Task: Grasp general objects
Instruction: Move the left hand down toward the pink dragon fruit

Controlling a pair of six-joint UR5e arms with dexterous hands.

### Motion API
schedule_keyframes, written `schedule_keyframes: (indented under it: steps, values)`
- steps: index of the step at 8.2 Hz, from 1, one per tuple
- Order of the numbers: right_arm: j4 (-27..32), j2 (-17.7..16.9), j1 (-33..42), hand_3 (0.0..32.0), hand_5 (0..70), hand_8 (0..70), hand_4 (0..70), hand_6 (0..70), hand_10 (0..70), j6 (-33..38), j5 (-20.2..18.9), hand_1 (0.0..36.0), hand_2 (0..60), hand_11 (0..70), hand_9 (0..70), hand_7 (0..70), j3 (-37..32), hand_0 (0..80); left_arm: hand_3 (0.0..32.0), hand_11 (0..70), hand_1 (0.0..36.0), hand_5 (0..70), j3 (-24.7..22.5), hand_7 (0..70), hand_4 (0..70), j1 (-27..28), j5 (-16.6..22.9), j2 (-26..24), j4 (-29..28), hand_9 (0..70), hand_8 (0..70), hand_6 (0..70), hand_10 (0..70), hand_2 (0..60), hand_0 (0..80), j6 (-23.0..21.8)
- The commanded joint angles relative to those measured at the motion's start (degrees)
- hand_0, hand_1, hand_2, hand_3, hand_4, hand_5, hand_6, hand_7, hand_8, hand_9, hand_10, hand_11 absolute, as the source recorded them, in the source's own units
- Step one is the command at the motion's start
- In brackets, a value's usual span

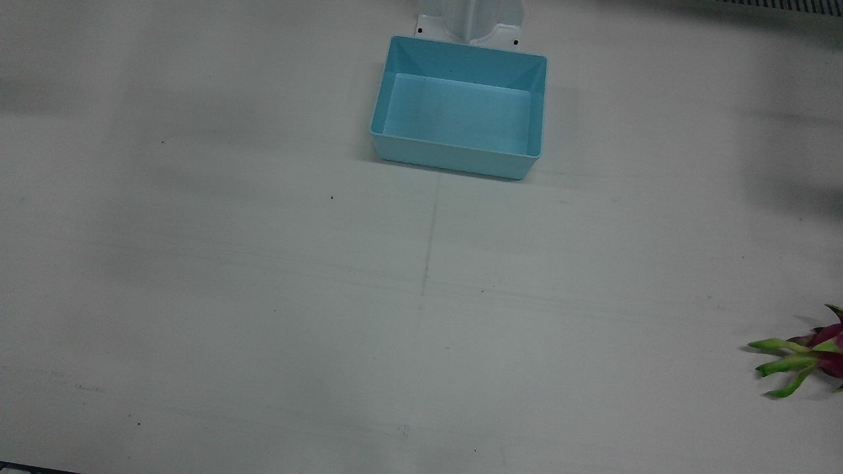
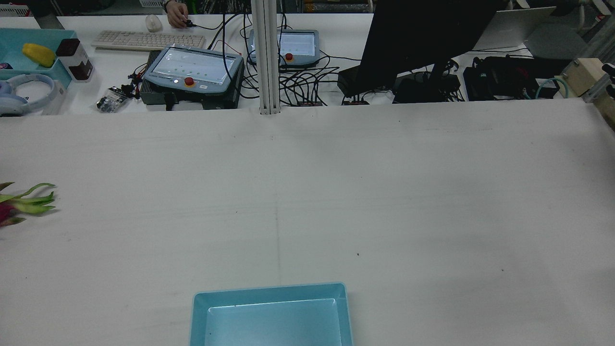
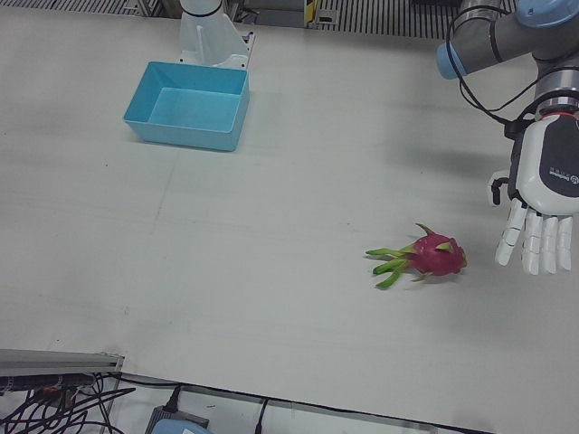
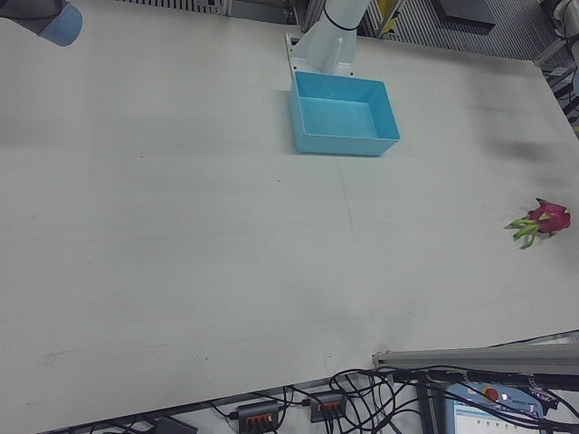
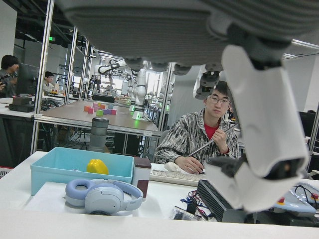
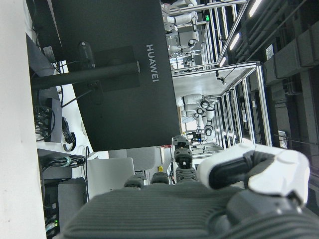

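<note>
The white counter [image 1: 263,296] carries two things well apart. In the front view an empty light-blue bin [image 1: 459,105] sits at about 12 o'clock, just before an arm pedestal, and a pink dragon fruit [image 3: 436,256] with green scales lies on its side near 4 o'clock.

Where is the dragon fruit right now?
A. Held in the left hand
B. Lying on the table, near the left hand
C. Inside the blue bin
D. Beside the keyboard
B: the dragon fruit lies on the table, with the open left hand hovering beside it, apart.
</note>
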Motion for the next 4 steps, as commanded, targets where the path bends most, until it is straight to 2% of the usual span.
schedule_keyframes:
  steps: [1, 2, 3, 4]
  values:
    - [-0.01, 0.00, -0.09, 0.0, 0.0, 0.0, 0.0, 0.0, 0.0, 0.00, 0.00, 0.0, 0.0, 0.0, 0.0, 0.0, 0.00, 0.0, 9.6, 0.0, 29.3, 0.0, -2.11, 0.0, 0.0, 0.07, 4.24, -4.23, 9.20, 0.0, 0.0, 0.0, 0.0, 54.0, 49.8, 5.27]
    - [-0.01, 0.00, -0.09, 0.0, 0.0, 0.0, 0.0, 0.0, 0.0, 0.00, 0.00, 0.0, 0.0, 0.0, 0.0, 0.0, 0.00, 0.0, 11.2, 0.0, 26.8, 0.0, -2.64, 0.0, 0.0, 0.16, 4.25, -5.20, 11.32, 0.0, 0.0, 0.0, 0.0, 48.2, 48.7, 5.91]
    - [-0.01, 0.00, -0.09, 0.0, 0.0, 0.0, 0.0, 0.0, 0.0, 0.00, 0.00, 0.0, 0.0, 0.0, 0.0, 0.0, 0.00, 0.0, 14.0, 0.0, 20.1, 0.0, -2.64, 0.0, 0.0, 0.07, 4.34, -6.00, 12.65, 0.0, 0.0, 0.0, 0.0, 28.9, 47.4, 6.00]
    - [0.08, 0.00, 0.00, 0.0, 0.0, 0.0, 0.0, 0.0, 0.0, 0.00, 0.00, 0.0, 0.0, 0.0, 0.0, 0.0, 0.00, 0.0, 16.4, 0.0, 13.8, 0.0, -2.55, 0.0, 0.0, 0.07, 4.25, -6.00, 12.66, 0.0, 0.0, 0.0, 0.0, 13.9, 45.7, 6.01]
